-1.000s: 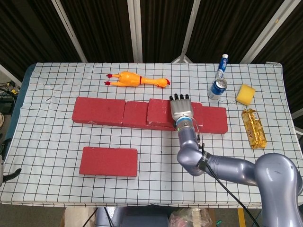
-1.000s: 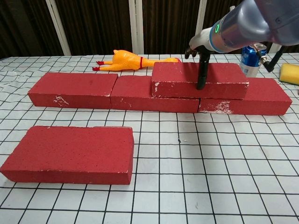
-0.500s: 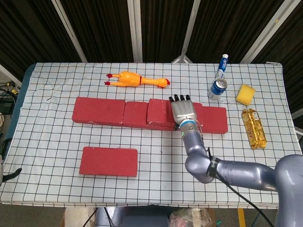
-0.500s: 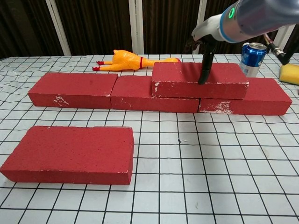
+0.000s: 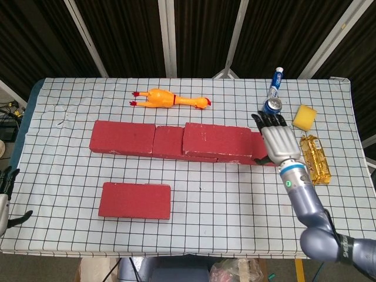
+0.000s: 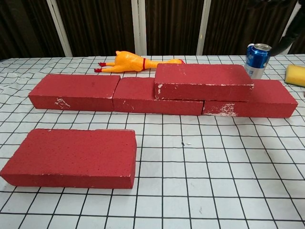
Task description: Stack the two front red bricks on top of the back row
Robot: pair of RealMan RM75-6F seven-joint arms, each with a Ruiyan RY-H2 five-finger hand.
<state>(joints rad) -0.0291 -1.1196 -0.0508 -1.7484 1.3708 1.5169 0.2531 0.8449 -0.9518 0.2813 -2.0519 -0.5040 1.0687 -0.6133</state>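
Observation:
Three red bricks form the back row [image 5: 123, 137] [image 6: 74, 90] across the table's middle. A fourth red brick [image 5: 217, 141] [image 6: 202, 81] lies on top of that row, over its middle and right bricks. One more red brick [image 5: 135, 200] [image 6: 71, 157] lies flat at the front left. My right hand [image 5: 276, 141] hovers with fingers spread over the row's right end, holding nothing and off the stacked brick. My left hand [image 5: 6, 197] shows only in part at the left edge of the head view, fingers apart and empty. Only my right hand's fingers appear in the chest view, at the top right.
A yellow rubber chicken [image 5: 170, 99] [image 6: 138, 61] lies behind the row. At the back right stand a blue can [image 5: 271, 108] [image 6: 257, 59] and a toothpaste tube [image 5: 275, 81], with a yellow sponge [image 5: 304, 116] [image 6: 295, 75] and a gold snack packet [image 5: 316, 158] nearby.
My right hand has lifted off the stacked brick and moved right, and its arm has left the chest view. The brick stays on the row. My left hand has come further into view at the left edge.

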